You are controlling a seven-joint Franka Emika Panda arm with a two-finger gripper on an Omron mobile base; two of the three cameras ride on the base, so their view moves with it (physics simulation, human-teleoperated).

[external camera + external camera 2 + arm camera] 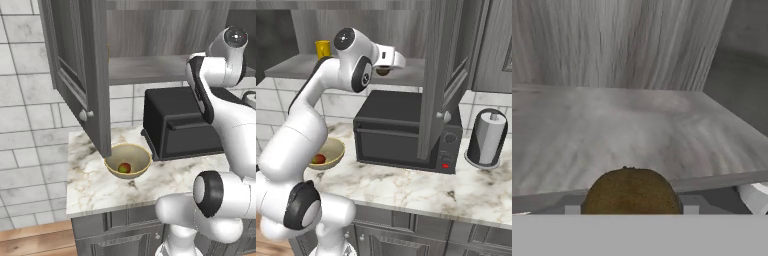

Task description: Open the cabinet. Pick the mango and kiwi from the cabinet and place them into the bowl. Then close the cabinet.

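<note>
The cabinet's left door (85,75) stands swung open, and its right door (441,75) is open too. The brown kiwi (632,192) sits between the jaws of my gripper (631,207), which is shut on it. The gripper (385,67) holds the kiwi (383,71) at the front edge of the grey shelf (145,67), just above the toaster oven. The red and yellow-green mango (124,168) lies inside the tan bowl (142,152) on the marble counter, under the left door. From the right side the bowl (331,150) and mango (319,159) show behind my arm.
A black toaster oven (401,130) stands on the counter directly below the shelf. A paper towel roll (488,137) stands to its right. A yellow cup (323,49) sits on the shelf at the left. The open doors jut out over the counter.
</note>
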